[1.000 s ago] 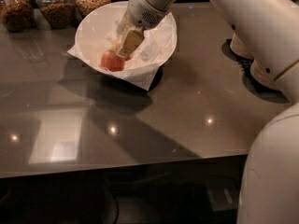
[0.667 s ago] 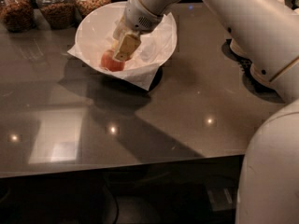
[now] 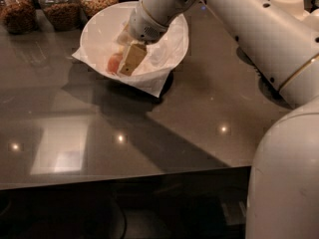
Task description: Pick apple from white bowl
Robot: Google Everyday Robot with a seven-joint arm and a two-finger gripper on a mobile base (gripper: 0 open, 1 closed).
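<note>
The white bowl (image 3: 95, 28) stands at the back of the dark table, lined with crumpled white paper (image 3: 151, 82) that hangs over its front rim. The reddish-orange apple (image 3: 113, 62) lies low in the bowl's front left part. My gripper (image 3: 129, 61) reaches down into the bowl from the upper right. Its beige tip sits right against the apple's right side and hides part of it. The apple rests in the bowl, not lifted.
Three glass jars of brown dry goods (image 3: 60, 6) stand along the back left, just behind the bowl. My white arm (image 3: 249, 29) crosses the table's right side. The glossy table's front edge (image 3: 124, 179) runs across below the middle.
The gripper has gone lower and a little left inside the bowl, opening by the apple and covering more of it. The bowl and apple have stayed put.
</note>
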